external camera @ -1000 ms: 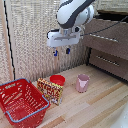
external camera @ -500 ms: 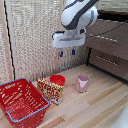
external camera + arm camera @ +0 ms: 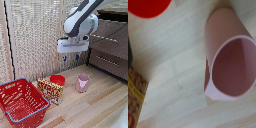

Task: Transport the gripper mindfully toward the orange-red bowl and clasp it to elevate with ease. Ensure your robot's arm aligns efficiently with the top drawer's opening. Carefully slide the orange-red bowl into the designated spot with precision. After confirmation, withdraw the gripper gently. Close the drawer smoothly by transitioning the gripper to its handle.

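Observation:
The orange-red bowl [image 3: 57,79] stands on the wooden table behind a patterned box; in the wrist view only a red edge of the bowl [image 3: 147,7] shows. My gripper [image 3: 70,58] hangs in the air well above the table, over the gap between the bowl and a pink cup [image 3: 82,82]. Its blue-tipped fingers [image 3: 64,59] stand apart with nothing between them. The white robot's arm [image 3: 80,20] reaches in from the upper right of the exterior view. The top drawer [image 3: 111,31] with its silver handle [image 3: 106,38] is at the exterior view's right, behind the arm.
A red mesh basket [image 3: 20,102] stands at the exterior view's left front. The patterned box [image 3: 50,91] leans beside it. The pink cup [image 3: 230,60] fills much of the wrist view. A lower drawer [image 3: 110,61] sits under the top one.
The gripper has drifted toward the exterior view's right and slightly down. The bowl, cup, box and basket have not moved.

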